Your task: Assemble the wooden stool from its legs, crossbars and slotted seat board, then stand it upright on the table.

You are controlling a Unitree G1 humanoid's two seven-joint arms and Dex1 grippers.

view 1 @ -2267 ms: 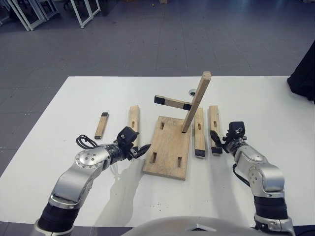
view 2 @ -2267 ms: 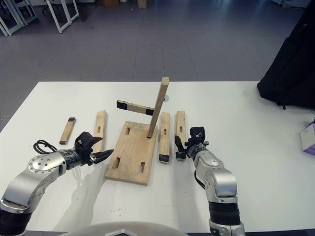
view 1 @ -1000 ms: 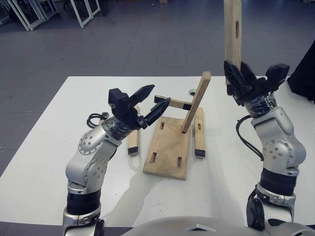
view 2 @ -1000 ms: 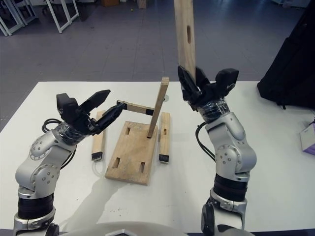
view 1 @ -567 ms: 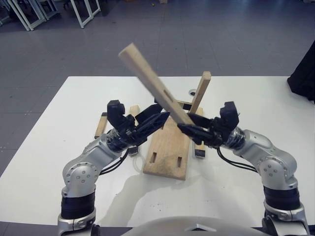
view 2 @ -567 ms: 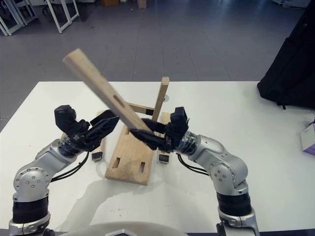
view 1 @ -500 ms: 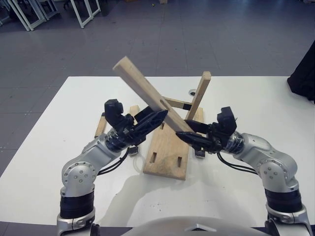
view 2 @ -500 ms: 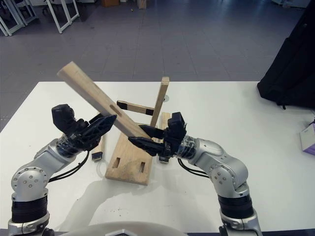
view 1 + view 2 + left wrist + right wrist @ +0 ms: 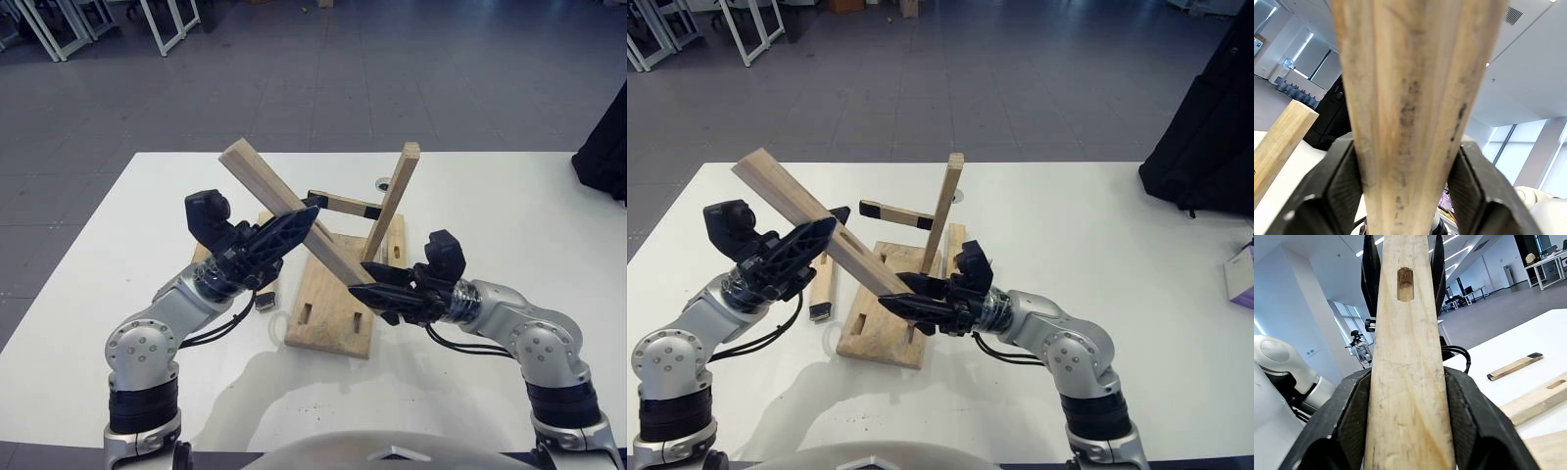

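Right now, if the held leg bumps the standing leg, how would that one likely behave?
The standing leg leans, apparently seated in just one slot of the board, so a nudge from the held leg probably wobbles or tips it. The crossbar sticking out one side likely pulls it that way. It looks like stiff solid wood, unlikely to bend.

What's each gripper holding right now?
Left gripper: closed on the tilted wooden leg.
Right gripper: closed on the same leg's lower end.

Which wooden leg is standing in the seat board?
The upright leg at the seat board's far right corner, crossbar sticking from its side. The slanted leg is held by left gripper and right gripper; other legs lie flat.
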